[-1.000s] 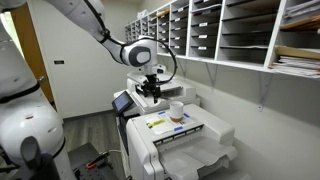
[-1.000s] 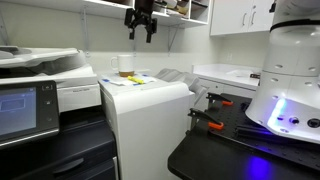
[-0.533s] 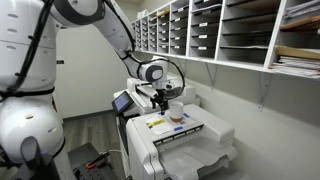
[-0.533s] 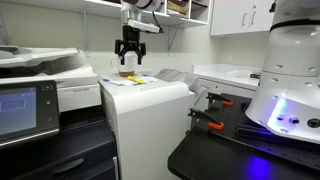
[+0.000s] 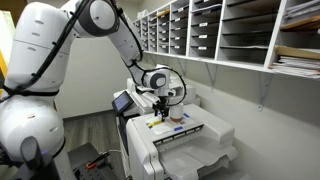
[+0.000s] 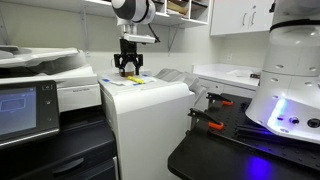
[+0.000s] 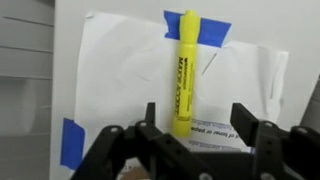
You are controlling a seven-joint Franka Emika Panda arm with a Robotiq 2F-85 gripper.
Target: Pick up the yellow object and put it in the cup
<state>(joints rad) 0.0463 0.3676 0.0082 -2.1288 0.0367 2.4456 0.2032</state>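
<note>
The bright yellow, marker-shaped plastic object [image 7: 183, 75] lies flat on a white paper sheet [image 7: 110, 80] on the white printer. Its long axis runs straight up and down the wrist view. The far end lies over a strip of blue tape [image 7: 208, 30], and the near end reaches in between the fingers. The black gripper [image 7: 196, 120] is spread wide, straddling that near end with clear gaps on both sides. In an exterior view the small round white cup [image 5: 178, 113] stands just beside the gripper.

Office copy or mail room: wall of pigeonhole shelves [image 5: 228, 30] stacked with paper, white printer [image 5: 190, 142], large copier [image 6: 40, 75] with touchscreen panel [image 6: 20, 108], white wall cabinets [image 6: 240, 15].
</note>
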